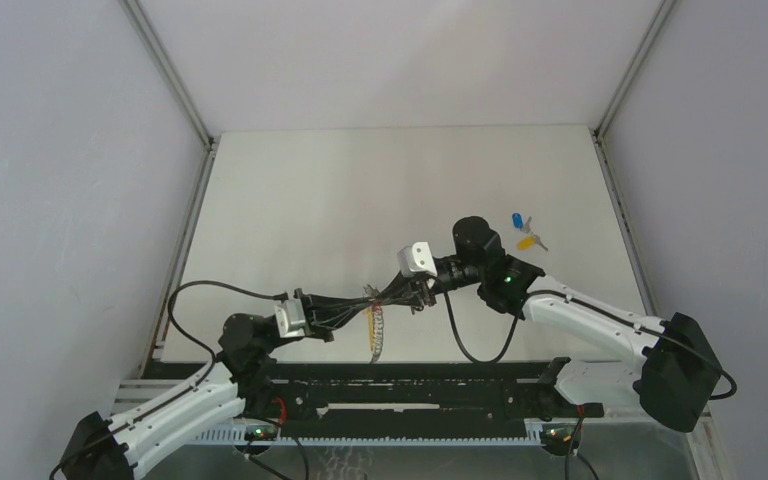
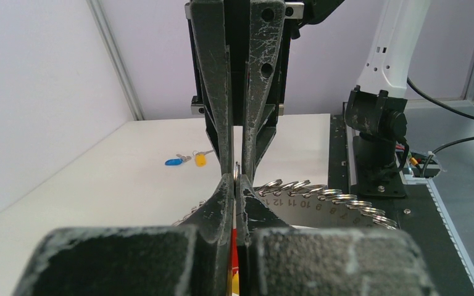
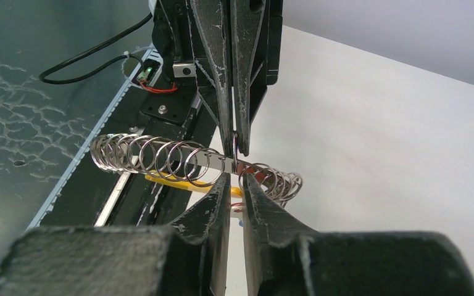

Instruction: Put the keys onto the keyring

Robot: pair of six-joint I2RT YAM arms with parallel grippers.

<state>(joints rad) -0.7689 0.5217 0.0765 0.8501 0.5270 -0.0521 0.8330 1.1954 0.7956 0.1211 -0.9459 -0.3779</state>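
Observation:
The keyring [image 1: 375, 335], a strip carrying a row of silver split rings [image 3: 154, 157] with a yellow section [image 3: 173, 183], hangs between both grippers near the table's front middle. My left gripper [image 2: 236, 180] is shut on one thin ring at the strip's top. My right gripper [image 3: 235, 179] faces it tip to tip, its jaws a narrow gap apart and straddling the same ring. A small red piece shows in that gap; whether anything is pinched is unclear. Two keys, blue-headed [image 1: 517, 219] and yellow-headed [image 1: 526, 241], lie together on the table at the right.
A black rail [image 1: 410, 385] with cables runs along the near edge under the arms. The right arm's base [image 2: 376, 123] stands on it. Metal frame posts and white walls [image 1: 80, 200] close in the table on three sides.

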